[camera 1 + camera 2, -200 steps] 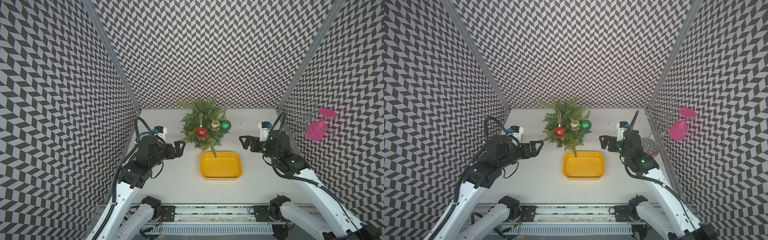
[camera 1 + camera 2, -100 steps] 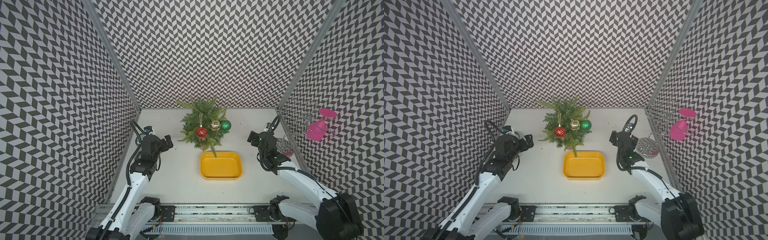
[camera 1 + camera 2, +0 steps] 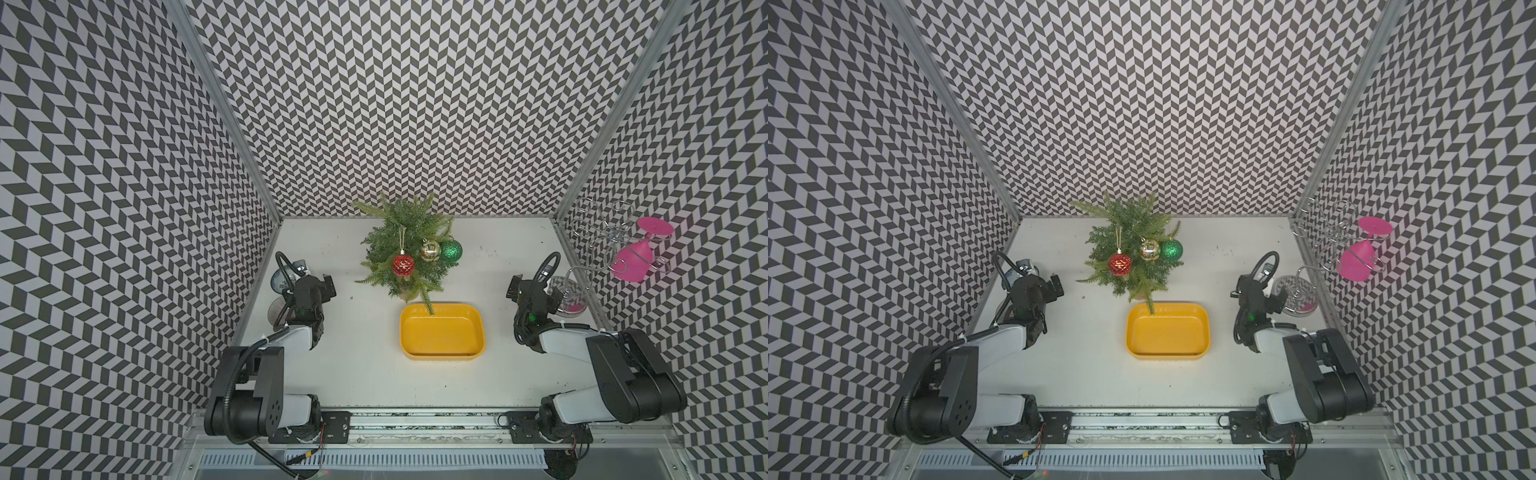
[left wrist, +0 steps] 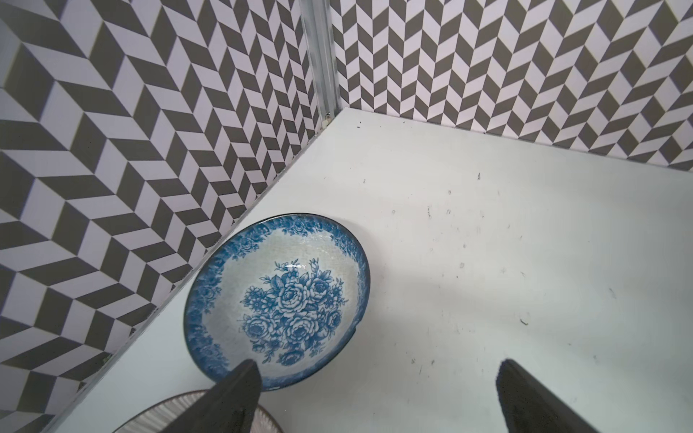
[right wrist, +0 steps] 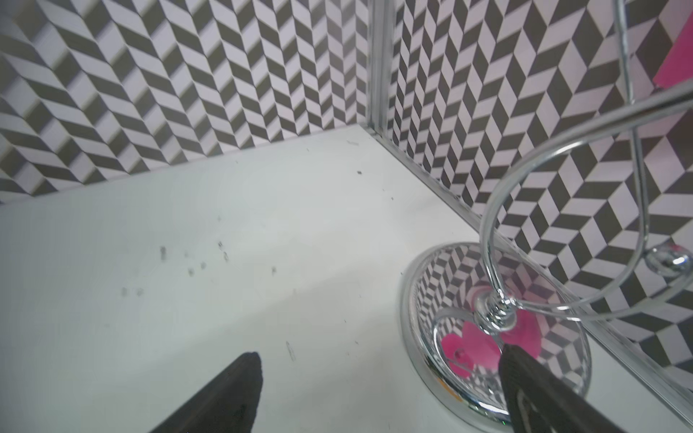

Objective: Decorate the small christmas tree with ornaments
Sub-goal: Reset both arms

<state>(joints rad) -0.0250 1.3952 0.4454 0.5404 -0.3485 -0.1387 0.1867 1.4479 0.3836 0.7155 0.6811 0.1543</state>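
Tree (image 3: 411,232): stands mid-frame in both top views, just above tray (image 3: 442,332), already carries red bauble (image 3: 403,265), gold bauble (image 3: 430,250), green bauble (image 3: 451,250). Left gripper (image 4: 375,365), right gripper (image 5: 378,352): sit either side of tree, jaws spread, empty. Looks finished; park gently, clear of tree, bowl (image 4: 277,300), rack (image 5: 442,285).

Tree (image 3: 405,245) behind tray (image 3: 442,351).

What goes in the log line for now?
tree: three ornaments hung | tray: empty | left hand: open, empty | right hand: open, empty
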